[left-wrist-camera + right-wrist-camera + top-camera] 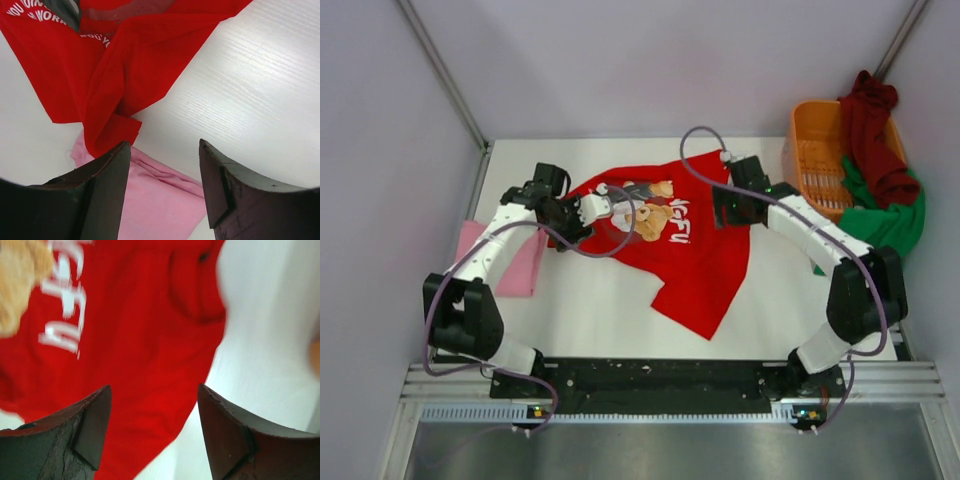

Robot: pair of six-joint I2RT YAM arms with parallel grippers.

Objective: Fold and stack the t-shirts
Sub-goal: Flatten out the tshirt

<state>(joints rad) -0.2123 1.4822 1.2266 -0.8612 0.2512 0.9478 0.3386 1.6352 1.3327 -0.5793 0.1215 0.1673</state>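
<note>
White table (600,320) carries all items. Red shirt (700,270) lies rumpled, print up, between the two claws. Green shirt (890,225) and maroon shirt (875,130) hang from the basket (810,130), well outboard of the right claw (155,387). Folded pink shirt (162,195) lies beneath the left claw (165,145). Both claws stand apart, gripping nothing. The right view is blurred; that claw appears to be over the red shirt's edge.

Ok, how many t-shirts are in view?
4: red t-shirt spread mid-table, pink t-shirt folded at left, maroon t-shirt draped over the orange basket, green t-shirt beside it. More may hide underneath.
</note>
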